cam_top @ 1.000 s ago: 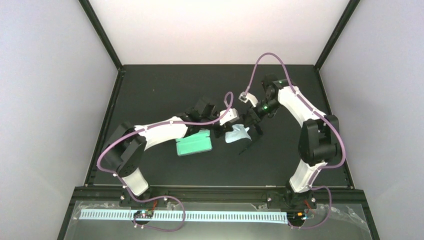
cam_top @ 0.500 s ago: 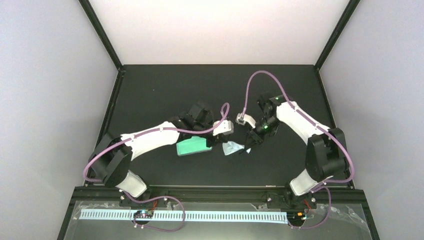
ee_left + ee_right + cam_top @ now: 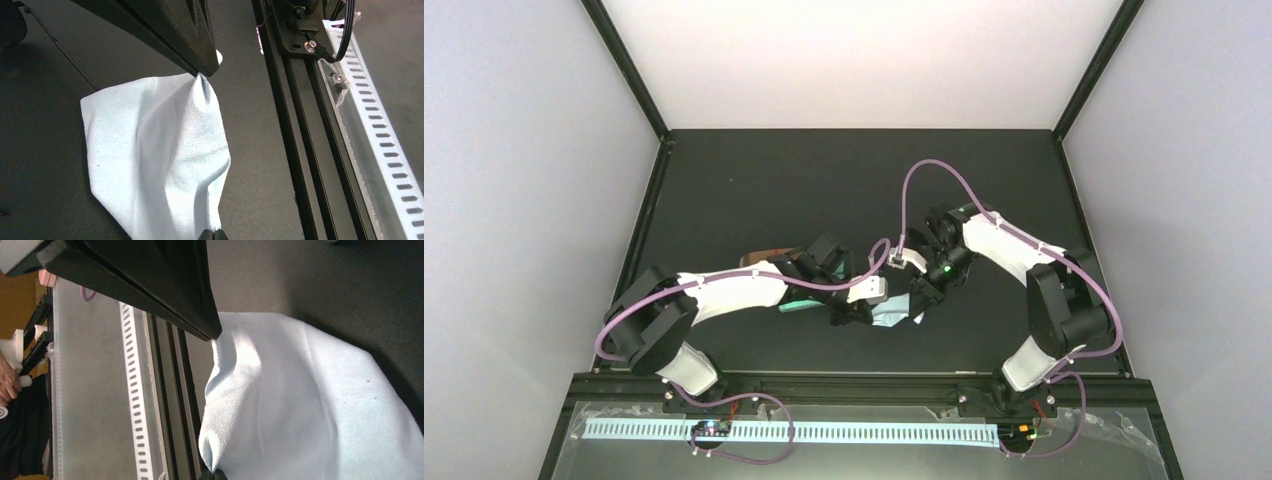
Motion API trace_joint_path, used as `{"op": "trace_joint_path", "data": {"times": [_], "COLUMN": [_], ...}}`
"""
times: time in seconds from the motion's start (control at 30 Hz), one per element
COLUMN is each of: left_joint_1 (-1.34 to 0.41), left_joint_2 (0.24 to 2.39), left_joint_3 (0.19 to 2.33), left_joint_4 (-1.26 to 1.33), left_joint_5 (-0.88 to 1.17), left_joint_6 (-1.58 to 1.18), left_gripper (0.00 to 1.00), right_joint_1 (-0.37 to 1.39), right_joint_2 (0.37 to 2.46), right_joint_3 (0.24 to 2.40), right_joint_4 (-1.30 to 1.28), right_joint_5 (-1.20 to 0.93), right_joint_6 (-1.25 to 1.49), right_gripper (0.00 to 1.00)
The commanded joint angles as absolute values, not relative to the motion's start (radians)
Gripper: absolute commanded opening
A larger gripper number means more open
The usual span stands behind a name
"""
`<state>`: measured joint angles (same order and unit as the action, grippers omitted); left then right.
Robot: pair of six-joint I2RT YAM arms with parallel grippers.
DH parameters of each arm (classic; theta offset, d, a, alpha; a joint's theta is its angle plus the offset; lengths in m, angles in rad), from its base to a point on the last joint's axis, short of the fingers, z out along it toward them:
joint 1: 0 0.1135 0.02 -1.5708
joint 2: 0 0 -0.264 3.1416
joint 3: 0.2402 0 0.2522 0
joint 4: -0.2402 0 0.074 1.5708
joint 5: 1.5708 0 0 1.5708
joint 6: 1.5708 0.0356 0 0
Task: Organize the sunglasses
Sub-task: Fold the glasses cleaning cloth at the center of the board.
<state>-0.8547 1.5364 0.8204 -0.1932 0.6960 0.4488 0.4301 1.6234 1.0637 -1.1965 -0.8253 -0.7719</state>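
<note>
A light blue cloth hangs stretched between my two grippers, low over the black mat near the front edge. My left gripper is shut on one corner of the cloth, and its jaws meet at the bottom of the left wrist view. My right gripper is shut on another corner of the cloth, pinched at the bottom of the right wrist view. A thin black arm on the mat looks like part of the black sunglasses. The reddish-brown pair cannot be made out.
A green case lies mostly hidden under my left arm. A brownish object peeks out behind that arm. The black front rail and the white slotted strip run close beside the cloth.
Both grippers have carried the cloth from the middle of the mat toward the near edge, and both arms have drawn back and lower. The cloth is now stretched between them.
</note>
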Motion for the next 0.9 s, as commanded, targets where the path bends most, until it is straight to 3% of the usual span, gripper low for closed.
{"op": "trace_joint_path", "data": {"times": [0.0, 0.5, 0.87], "left_joint_1": [-0.854, -0.717, -0.785], "left_joint_2": [1.539, 1.432, 1.380], "left_joint_3": [0.851, 0.972, 0.855], "left_joint_4": [-0.181, -0.344, -0.449], "left_joint_5": [0.734, 0.659, 0.655], "left_joint_6": [0.431, 0.516, 0.599], "left_gripper": [0.01, 0.01, 0.01], "right_joint_1": [0.431, 0.441, 0.557], "right_joint_2": [1.627, 1.668, 1.674], "right_joint_3": [1.129, 1.373, 1.191], "right_joint_4": [-1.186, -1.243, -1.187], "right_joint_5": [-0.851, -0.871, -0.848], "right_joint_6": [-0.767, -0.733, -0.775], "right_gripper": [0.01, 0.01, 0.01]}}
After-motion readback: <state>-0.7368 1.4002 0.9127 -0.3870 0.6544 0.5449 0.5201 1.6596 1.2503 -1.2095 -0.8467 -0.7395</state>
